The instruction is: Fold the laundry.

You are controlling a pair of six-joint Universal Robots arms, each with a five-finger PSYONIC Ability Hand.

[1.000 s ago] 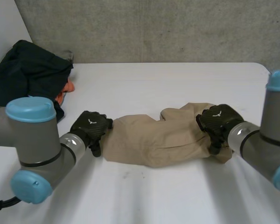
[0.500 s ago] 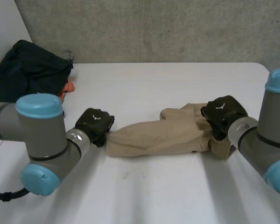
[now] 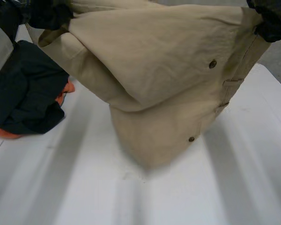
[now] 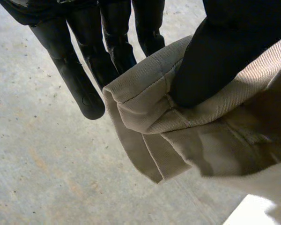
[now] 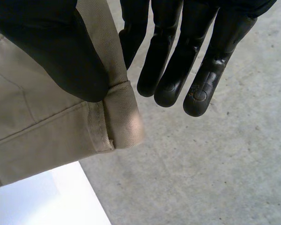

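The left robot hand [image 4: 225, 51] and right robot hand [image 5: 51, 51], each pinching 1 end, have lifted the pants [image 3: 154, 70] up from the surface [image 3: 234, 187], so folding can start.

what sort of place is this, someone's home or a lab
Most likely a robotics lab or test bench, not a home: a bare white table, raw concrete beyond it, and the robot's left hand and right hand pinching a beige garment aloft beside a pile of dark clothes.
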